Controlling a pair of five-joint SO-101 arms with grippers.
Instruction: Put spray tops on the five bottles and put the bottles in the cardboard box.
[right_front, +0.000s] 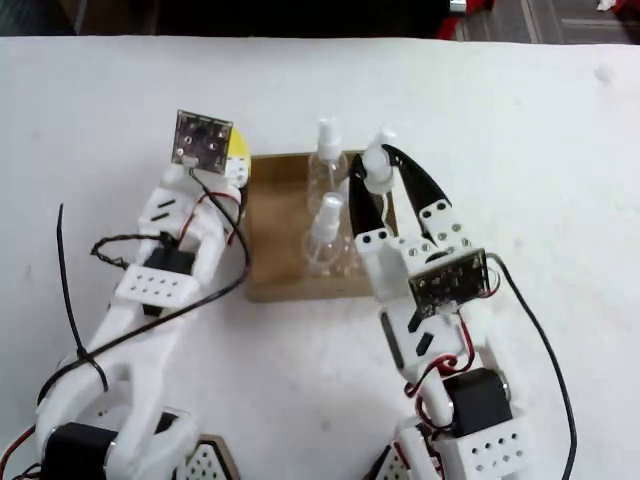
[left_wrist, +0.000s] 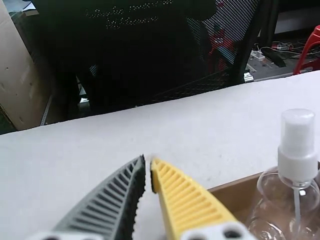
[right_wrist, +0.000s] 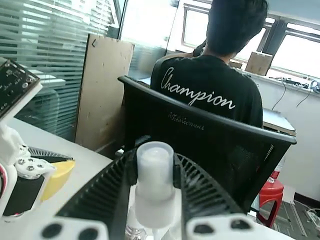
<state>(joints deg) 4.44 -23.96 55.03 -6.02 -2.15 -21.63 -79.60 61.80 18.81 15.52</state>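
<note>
I judge this is the boxing step. My right claw (right_front: 370, 168) is clamped on the spray top of a bottle (right_wrist: 155, 175) at the right edge of the cardboard box (right_front: 275, 255), centre frame. Next it needs setting down beside the two boxed bottles (right_front: 325, 240), then letting go. My left claw (left_wrist: 148, 162) is nearly closed and empty.

A white table (right_front: 560, 150) lies beneath the jaws of the right gripper (right_wrist: 155, 156). Beyond their tips stands a black mesh chair (right_wrist: 225, 150). A brown board (right_wrist: 102, 90) and window blinds (right_wrist: 45, 45) lie off their left side, a red stool (right_wrist: 272, 192) off their right.
</note>
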